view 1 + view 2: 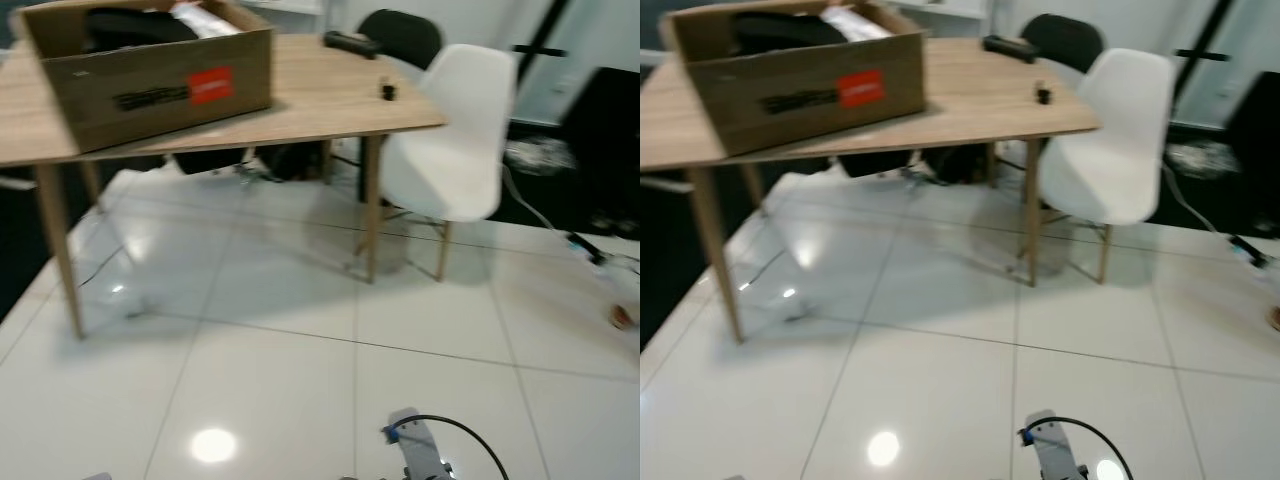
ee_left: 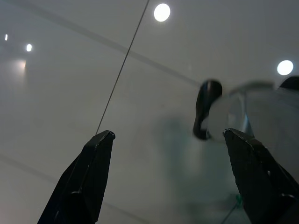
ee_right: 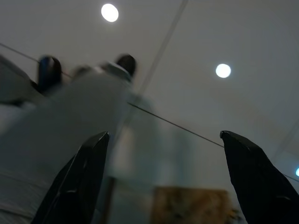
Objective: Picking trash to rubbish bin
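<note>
A small brownish scrap (image 1: 622,317) lies on the white tiles at the far right edge, too blurred to name. My left gripper (image 2: 169,134) hangs open well above the glossy floor, nothing between its black fingers (image 2: 88,177). My right gripper (image 3: 164,135) is likewise open over the tiles and holds nothing. A silver part of my arm (image 1: 420,452) with a black cable shows at the bottom middle of the eye views.
A wooden table (image 1: 330,100) stands ahead on the left, bearing a cardboard box (image 1: 150,75) and small black items (image 1: 350,42). A white chair (image 1: 455,140) and a black chair (image 1: 400,35) stand at its right. Cables (image 1: 590,250) trail at the far right.
</note>
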### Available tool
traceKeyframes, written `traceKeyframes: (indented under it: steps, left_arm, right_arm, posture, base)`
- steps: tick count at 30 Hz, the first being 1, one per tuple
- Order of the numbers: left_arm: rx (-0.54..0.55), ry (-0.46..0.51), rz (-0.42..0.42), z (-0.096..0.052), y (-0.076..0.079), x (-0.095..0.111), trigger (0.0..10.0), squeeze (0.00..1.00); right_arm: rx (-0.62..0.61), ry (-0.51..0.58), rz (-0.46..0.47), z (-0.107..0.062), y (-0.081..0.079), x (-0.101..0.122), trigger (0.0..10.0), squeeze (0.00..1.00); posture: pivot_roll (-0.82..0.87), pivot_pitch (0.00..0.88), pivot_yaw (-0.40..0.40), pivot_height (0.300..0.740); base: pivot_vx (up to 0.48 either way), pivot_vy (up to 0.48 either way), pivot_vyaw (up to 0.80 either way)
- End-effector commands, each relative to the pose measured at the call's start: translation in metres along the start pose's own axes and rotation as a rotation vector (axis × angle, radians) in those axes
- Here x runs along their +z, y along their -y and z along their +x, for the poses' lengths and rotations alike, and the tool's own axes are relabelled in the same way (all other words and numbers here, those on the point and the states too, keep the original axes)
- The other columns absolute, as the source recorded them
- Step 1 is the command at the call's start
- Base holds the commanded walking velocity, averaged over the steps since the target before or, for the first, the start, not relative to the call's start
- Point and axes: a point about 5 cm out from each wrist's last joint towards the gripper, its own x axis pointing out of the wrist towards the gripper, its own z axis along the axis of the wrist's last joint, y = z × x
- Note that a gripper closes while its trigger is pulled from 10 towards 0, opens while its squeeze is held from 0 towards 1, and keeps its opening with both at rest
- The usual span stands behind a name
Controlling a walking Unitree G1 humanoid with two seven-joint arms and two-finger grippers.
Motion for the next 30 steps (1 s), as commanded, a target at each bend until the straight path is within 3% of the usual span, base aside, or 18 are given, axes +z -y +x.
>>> traceKeyframes:
  steps: [1,30]
  left_arm:
    - [0.006,-0.016,0.006,-0.0005,0.0016,-0.0048,10.0,0.0]
    - [-0.017,-0.036,0.049,0.0,0.0094,-0.0083,10.0,0.0]
  right_arm:
    - [0.016,-0.107,-0.048,-0.0012,-0.0064,-0.0246,10.0,0.0]
    - [0.009,-0.13,-0.078,-0.0019,-0.0062,-0.0306,10.0,0.0]
  posture:
    - [0.18,0.102,-0.052,0.74]
    - [0.18,0.094,-0.049,0.74]
  base:
    - [0.0,0.0,-0.8]
    - [0.0,0.0,-0.8]
